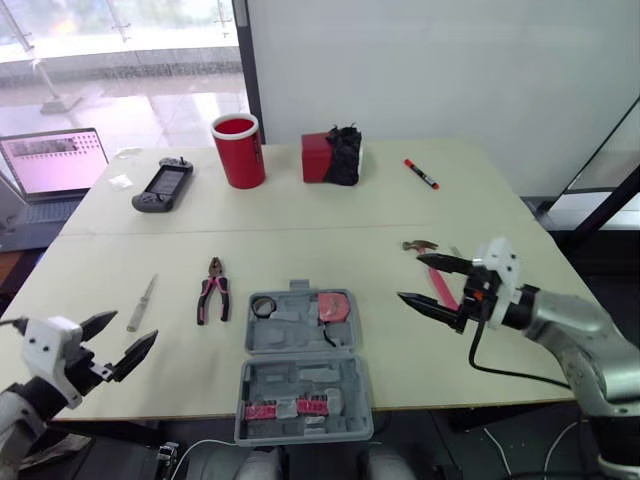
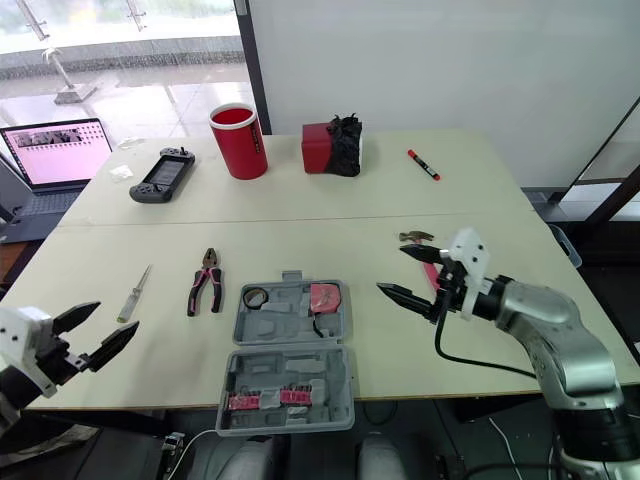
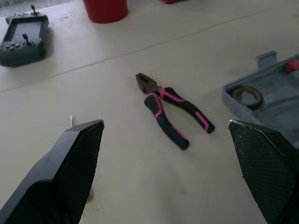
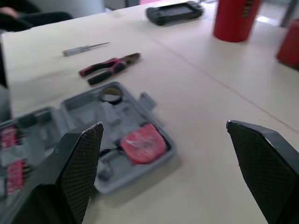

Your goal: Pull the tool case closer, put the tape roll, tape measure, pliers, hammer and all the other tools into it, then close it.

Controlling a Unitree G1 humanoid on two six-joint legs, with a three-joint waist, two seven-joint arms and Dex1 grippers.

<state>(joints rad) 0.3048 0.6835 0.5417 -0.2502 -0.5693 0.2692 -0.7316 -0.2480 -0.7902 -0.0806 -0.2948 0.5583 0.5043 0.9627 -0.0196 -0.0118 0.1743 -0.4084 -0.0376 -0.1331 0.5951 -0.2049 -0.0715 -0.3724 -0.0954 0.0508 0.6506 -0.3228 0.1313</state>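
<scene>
right end effector (image 1: 409,276) before half-hidden hammer (image 1: 418,244)

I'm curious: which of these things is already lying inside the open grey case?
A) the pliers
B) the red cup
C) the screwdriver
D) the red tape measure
D: the red tape measure lies inside the case near the tape roll, while the pliers and screwdriver lie on the table to its left, and the red cup stands at the far side.
</scene>
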